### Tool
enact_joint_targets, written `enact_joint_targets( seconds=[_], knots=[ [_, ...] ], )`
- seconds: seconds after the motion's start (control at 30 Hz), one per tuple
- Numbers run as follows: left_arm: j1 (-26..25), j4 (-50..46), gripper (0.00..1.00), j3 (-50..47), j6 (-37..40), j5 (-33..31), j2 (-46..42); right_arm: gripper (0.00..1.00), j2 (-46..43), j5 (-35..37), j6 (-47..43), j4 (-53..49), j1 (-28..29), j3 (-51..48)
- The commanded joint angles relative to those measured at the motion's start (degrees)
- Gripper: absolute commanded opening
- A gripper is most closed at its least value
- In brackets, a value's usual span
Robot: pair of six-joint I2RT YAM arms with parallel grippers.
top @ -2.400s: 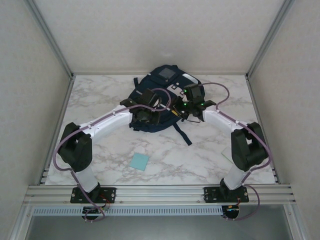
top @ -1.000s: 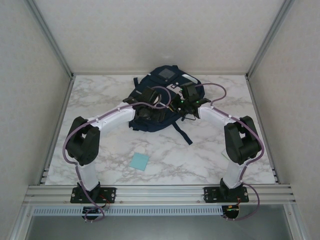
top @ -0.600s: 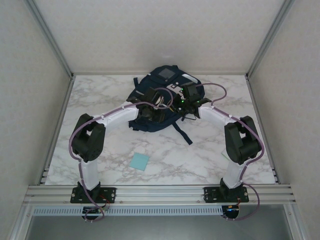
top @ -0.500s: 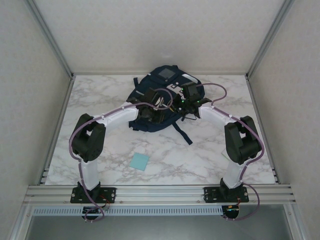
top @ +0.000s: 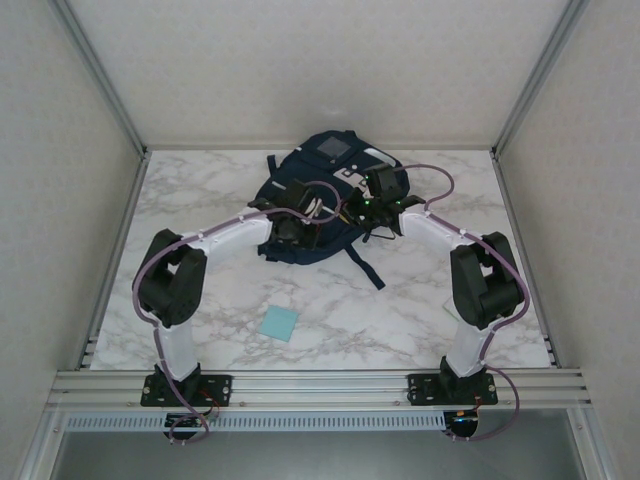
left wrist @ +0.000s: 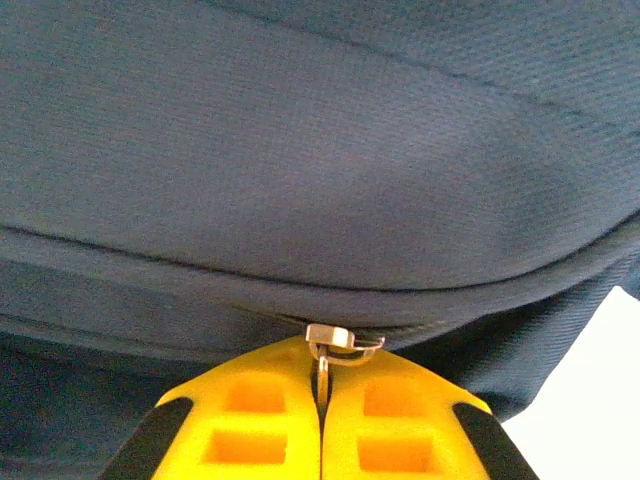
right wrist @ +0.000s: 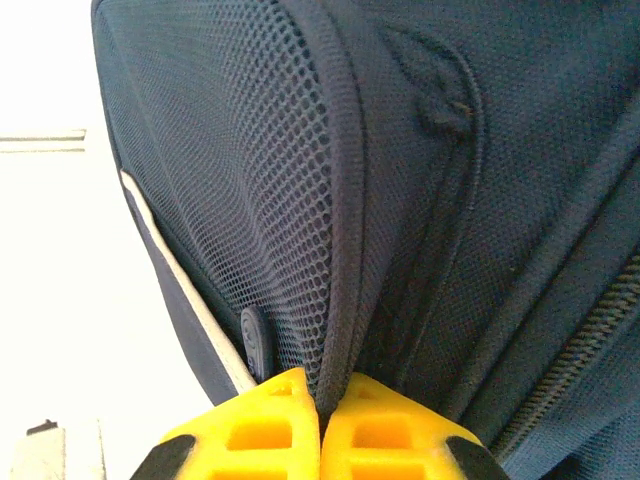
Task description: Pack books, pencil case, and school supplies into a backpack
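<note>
left wrist view: the left gripper has its yellow pads pressed together, with the small silver metal zipper pull pinched at their tips. the covered zip line of the large navy blue fabric backpack runs crosswise just beyond the fingertips; how far it is open i cannot tell. in the right wrist view the right gripper is likewise fully closed, nipping the bound edge of the bag at its fingertips, where the dark mesh side pocket meets the plain cloth. from above, both sets of fingers sit on the near half of the backpack, close to one another. the small flat light-blue square pad lies on the white marbled table well behind them, toward the arm bases. i judge the step in hand to be working the zip to open the bag: one hand anchors the cloth and the other has the slider. the next move calls for drawing the pull along the curved zip track, not away from it. meanwhile the right grip should hold the fabric taut so the bag neither slides nor bunches. a tug at a wrong angle could slip the pull out of the pads.
</note>
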Motion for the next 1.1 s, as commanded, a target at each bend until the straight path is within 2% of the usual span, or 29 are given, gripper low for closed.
enact_joint_targets(
  seconds=[0.0, 0.13, 0.23, 0.43, 0.57, 0.83, 0.9, 1.0, 1.07],
  knots=[
    [3.8, -9.3, 0.0, 1.9, 5.2, -4.7, -2.3, 0.0, -3.5, -2.9, -8.5, -0.2, -2.1, 2.9],
    [7.0, -12.4, 0.0, 2.3, 7.4, -6.7, -2.6, 0.0, -3.2, -5.3, -14.7, -4.5, -4.1, 2.8],
    [7.6, -13.4, 0.0, 1.5, 8.1, -7.1, -3.3, 0.0, -3.4, -7.1, -16.8, -5.8, -6.4, 1.7],
    [7.0, -11.7, 0.0, -2.2, 6.2, 1.4, -7.4, 0.0, -3.3, -4.8, -21.7, -10.3, -11.1, 1.2],
    [4.3, -9.8, 0.0, -4.3, 3.9, 7.1, -10.7, 0.0, -2.2, -2.7, -22.0, -10.4, -13.9, 1.7],
    [-2.7, -7.0, 0.0, -1.2, -0.9, 11.1, -9.3, 0.0, 2.2, -1.5, -17.1, -9.8, -14.3, 8.4],
    [-3.3, -5.9, 0.0, 0.7, -3.0, 11.1, -7.4, 0.07, 2.1, -1.8, -15.8, -10.1, -14.2, 9.6],
    [-3.7, -4.7, 0.0, 5.3, -5.9, 9.7, -3.9, 0.3, 0.4, -0.8, -15.4, -12.8, -14.0, 9.9],
    [-3.9, -4.1, 0.0, 8.8, -7.1, 9.5, -1.5, 0.41, -1.6, -0.2, -15.3, -14.4, -14.0, 8.9]
  ],
)
